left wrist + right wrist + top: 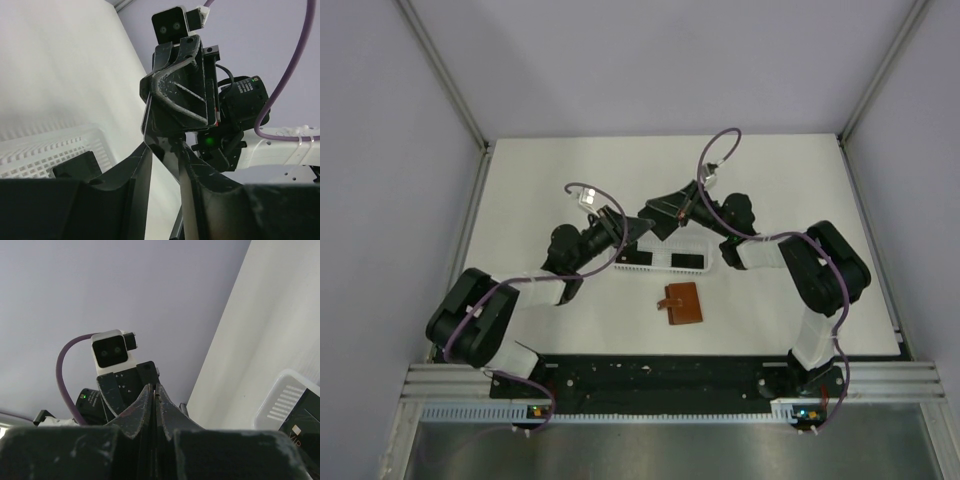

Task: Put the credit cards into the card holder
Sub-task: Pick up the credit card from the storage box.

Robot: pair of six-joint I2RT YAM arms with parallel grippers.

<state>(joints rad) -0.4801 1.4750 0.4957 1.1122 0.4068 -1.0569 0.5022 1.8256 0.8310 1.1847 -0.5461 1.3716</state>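
Brown leather, small and folded: the wallet-like card holder (682, 304) lies on the white table (540, 180) just below centre in the top view. It sits slightly skewed, its clasp tab pointing to the left of the frame; it looks too nearly square to give a long axis. Above it, near but apart, sits a white slotted plastic basket (632, 264) with black credit cards (686, 260) lying flat inside. The left claw (623, 228) and right claw (650, 218) meet tip to tip over the basket's left end. The holder therefore lies down and to the right of both, toward the arm bases, and neither arm looks clearly nearer to it.

In the left wrist view the left claw's jaws stand part-way apart at bottom centre, with the right claw upright just beyond them. A thin black card (144, 120) shows edge-on along that claw's left side, its lower end dipping between the left jaws; whether they touch it I cannot tell.

In the right wrist view the right claw is shut tight at bottom centre, a hairline dark sheet between its fingers — I judge it the same card. The basket and one card show at lower right. The coming move, I judge, turns on passing this card across cleanly, then carrying it down-frame to the holder.
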